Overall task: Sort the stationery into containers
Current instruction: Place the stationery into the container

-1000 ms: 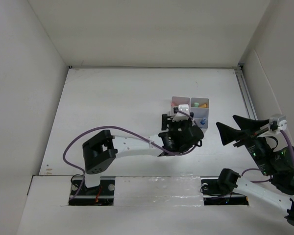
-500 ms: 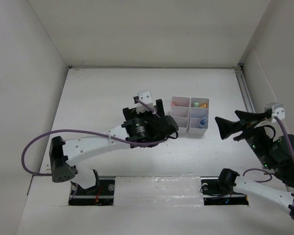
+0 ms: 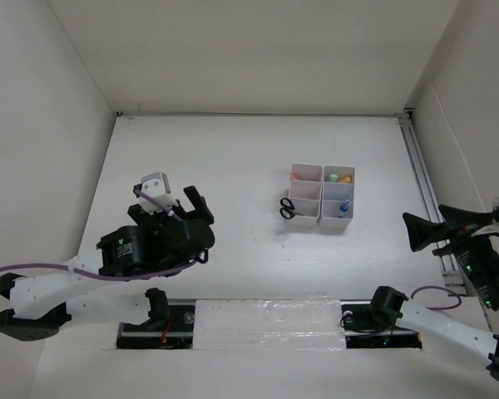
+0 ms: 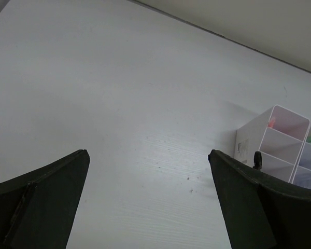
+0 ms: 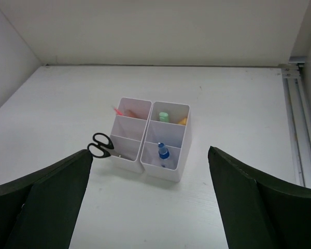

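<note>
Two white organisers stand side by side on the table (image 3: 216, 158), right of centre, with six square compartments in a two-by-three grid. One pair of black-handled scissors (image 3: 288, 208) sits at their near-left corner, handles outside the wall; whether the blades are inside the compartment cannot be told.

The right wrist view shows the contents best:
- Far-left compartment: a thin red pen (image 5: 119, 111).
- Far-right compartment: one green highlighter (image 5: 164, 116) and an orange one (image 5: 182, 121) beside it.
- Near-right compartment: one white blue-capped tube (image 5: 163, 151), upright.

From above these read only as coloured specks. The left wrist view catches just part of the organisers at its right edge, with a scissor handle beside it.

Only the top view shows both arms. The left gripper (image 3: 170, 204) is over the table's left side, well apart from the organisers, jaws released and holding nothing. The right gripper (image 3: 428, 223) is near the right edge, likewise spread wide and holding nothing.
</note>
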You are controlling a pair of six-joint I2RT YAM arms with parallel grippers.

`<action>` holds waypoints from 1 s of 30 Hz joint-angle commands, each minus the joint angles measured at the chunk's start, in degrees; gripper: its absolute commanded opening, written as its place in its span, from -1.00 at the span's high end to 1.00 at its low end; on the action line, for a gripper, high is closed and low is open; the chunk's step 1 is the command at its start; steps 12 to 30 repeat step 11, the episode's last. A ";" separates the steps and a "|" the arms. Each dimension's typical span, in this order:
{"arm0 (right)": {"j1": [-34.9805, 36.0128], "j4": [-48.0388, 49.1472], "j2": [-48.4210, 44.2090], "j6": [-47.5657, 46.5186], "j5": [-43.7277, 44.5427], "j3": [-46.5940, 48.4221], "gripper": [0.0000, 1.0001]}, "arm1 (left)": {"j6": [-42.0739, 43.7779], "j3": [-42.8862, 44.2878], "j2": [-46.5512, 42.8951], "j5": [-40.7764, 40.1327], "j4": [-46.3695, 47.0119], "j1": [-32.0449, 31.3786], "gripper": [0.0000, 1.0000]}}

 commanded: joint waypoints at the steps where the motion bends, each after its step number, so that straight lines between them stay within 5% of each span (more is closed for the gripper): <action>1: -0.19 -4.19 -1.67 0.62 2.92 1.02 -0.99 | -10.58 -0.84 -1.32 -6.39 -1.66 -0.42 -1.00; 30: -0.19 -5.96 -3.09 0.63 3.97 1.63 -0.99 | -10.57 -0.14 -5.18 -7.52 -1.66 -0.42 -1.00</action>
